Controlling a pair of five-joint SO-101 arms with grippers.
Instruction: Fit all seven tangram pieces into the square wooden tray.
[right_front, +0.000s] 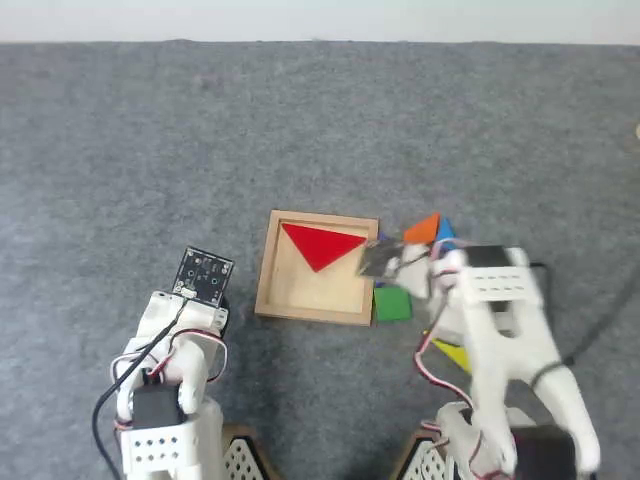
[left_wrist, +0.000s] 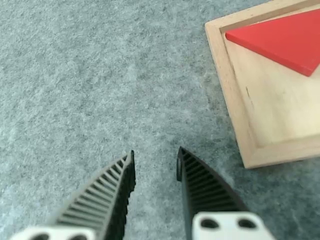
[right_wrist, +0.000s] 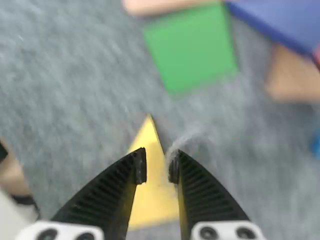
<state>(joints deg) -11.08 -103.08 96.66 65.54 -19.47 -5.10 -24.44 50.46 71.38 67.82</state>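
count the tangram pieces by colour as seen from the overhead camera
red piece: 1
orange piece: 1
blue piece: 1
green piece: 1
yellow piece: 1
total: 5 in sight

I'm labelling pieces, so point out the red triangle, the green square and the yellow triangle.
Red triangle (right_front: 322, 243): high view, middle of its top face.
Green square (right_wrist: 192, 47): right wrist view, middle of its face.
Yellow triangle (right_wrist: 156, 200): right wrist view, middle of its visible face.

White arms (right_front: 497, 335), black ribbed claws (left_wrist: 155, 151)
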